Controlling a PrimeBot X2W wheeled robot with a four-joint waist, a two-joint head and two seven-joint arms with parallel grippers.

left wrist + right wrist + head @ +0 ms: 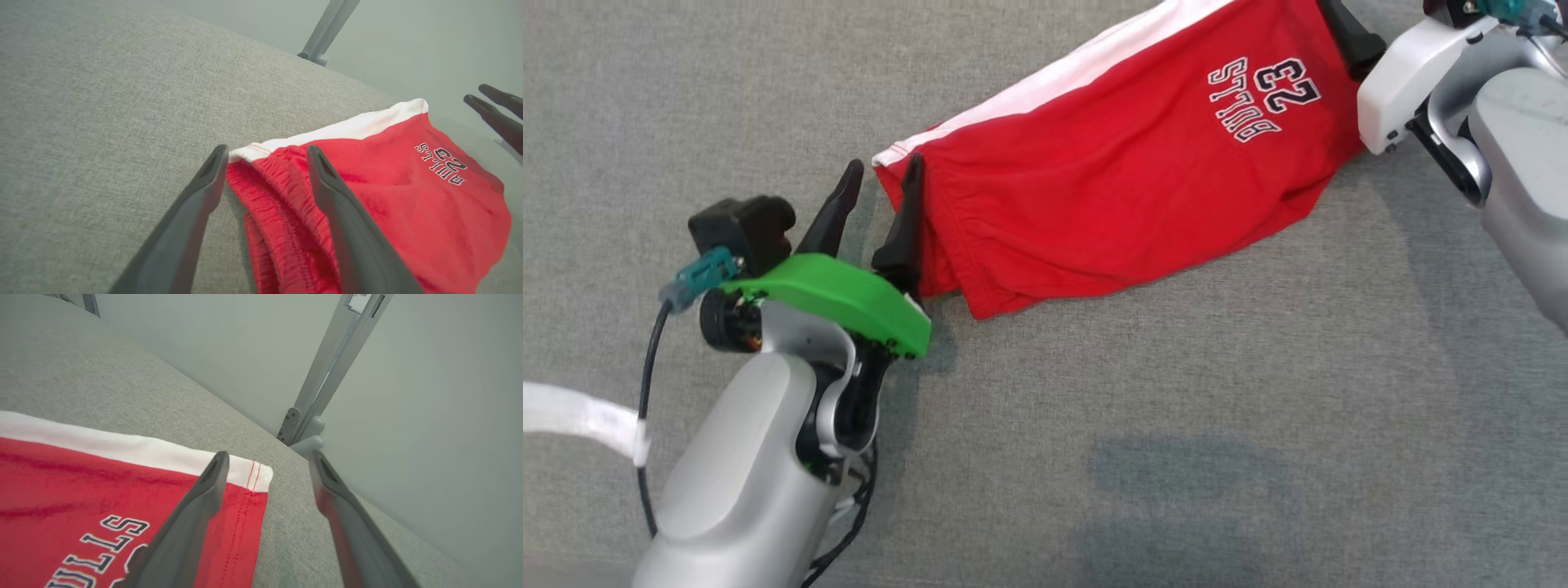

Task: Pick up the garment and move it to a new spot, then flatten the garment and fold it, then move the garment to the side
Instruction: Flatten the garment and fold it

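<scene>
The garment (1127,171) is a pair of red shorts with a white side stripe and a "BULLS 23" print, lying stretched out flat on the grey fabric surface (1094,408). My left gripper (882,175) stands open at its waistband end, one finger on each side of the elastic corner (261,179). My right gripper (267,457) is open over the hem corner (245,477) at the other end. One of its dark fingers (1352,37) shows at the garment's far edge. Neither gripper pinches the cloth.
The surface's far edge runs just beyond the garment, with a pale wall behind it. A grey metal post (327,375) stands at that edge, and it appears as a grey metal post (327,32) from the left wrist too. A white strap (580,416) lies at the lower left.
</scene>
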